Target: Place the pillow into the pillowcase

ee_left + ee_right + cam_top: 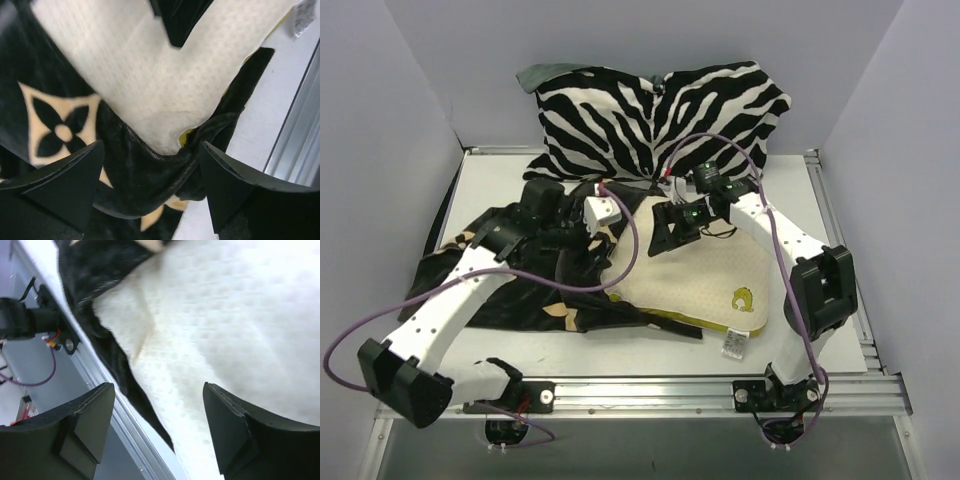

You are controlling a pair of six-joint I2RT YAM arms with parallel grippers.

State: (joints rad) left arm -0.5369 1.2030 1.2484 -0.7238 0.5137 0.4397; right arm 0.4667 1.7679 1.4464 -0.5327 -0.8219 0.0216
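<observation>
The cream pillow point(705, 285) lies at the table's middle, logo and white tag at its near right corner. Its left end sits in the mouth of the black pillowcase point(510, 300), which is spread to the left. My left gripper point(585, 255) is open over the case's mouth. In the left wrist view the left gripper point(150, 185) straddles the folded black hem point(145, 170), with the pillow point(150, 75) just beyond. My right gripper point(672, 225) is open above the pillow's left part. In the right wrist view the right gripper point(157, 430) hangs over the dimpled pillow point(225, 330), holding nothing.
A zebra-striped cushion point(660, 110) leans on the back wall. An aluminium rail point(650, 390) runs along the table's near edge, and also shows in the right wrist view point(115, 425). Purple cables loop off both arms. White walls close in left, right and behind.
</observation>
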